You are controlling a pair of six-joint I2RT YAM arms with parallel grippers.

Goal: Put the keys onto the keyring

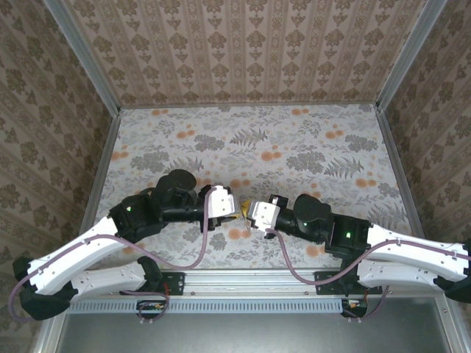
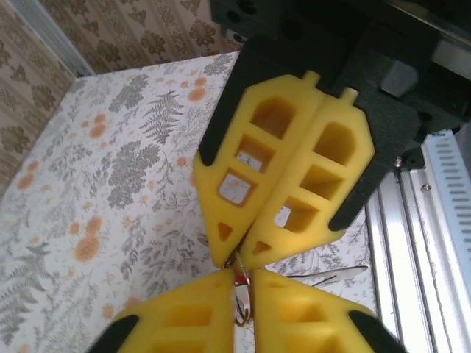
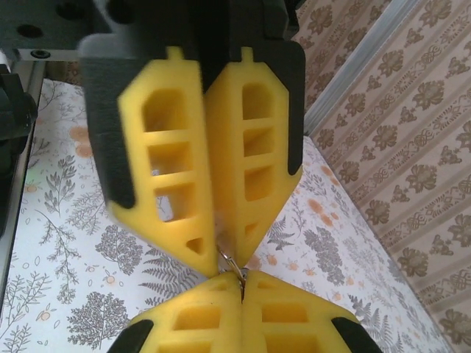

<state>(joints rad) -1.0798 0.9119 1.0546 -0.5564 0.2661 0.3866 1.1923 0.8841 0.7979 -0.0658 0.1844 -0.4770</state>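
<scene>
Both arms meet tip to tip over the near middle of the floral table (image 1: 309,147). The left gripper (image 1: 237,209) has its yellow fingers nearly closed, with a narrow gap down the seam. The right gripper (image 1: 249,213) is clenched, fingers flush. In the left wrist view we see a thin metal loop (image 2: 241,300) caught in the seam at the left gripper's tips. Its upper end reaches the closed tips of the right gripper just above, and the two sets of tips nearly touch. In the right wrist view the loop bridges the small gap between the tips, above the table, and one end runs into the seam of the right gripper's own fingers. We cannot tell whether this loop is the keyring or part of a key, as it is too small and half hidden. A slim bright metal piece (image 2: 335,275) hangs from the loop at the tips, above the table; we cannot tell what it is.
</scene>
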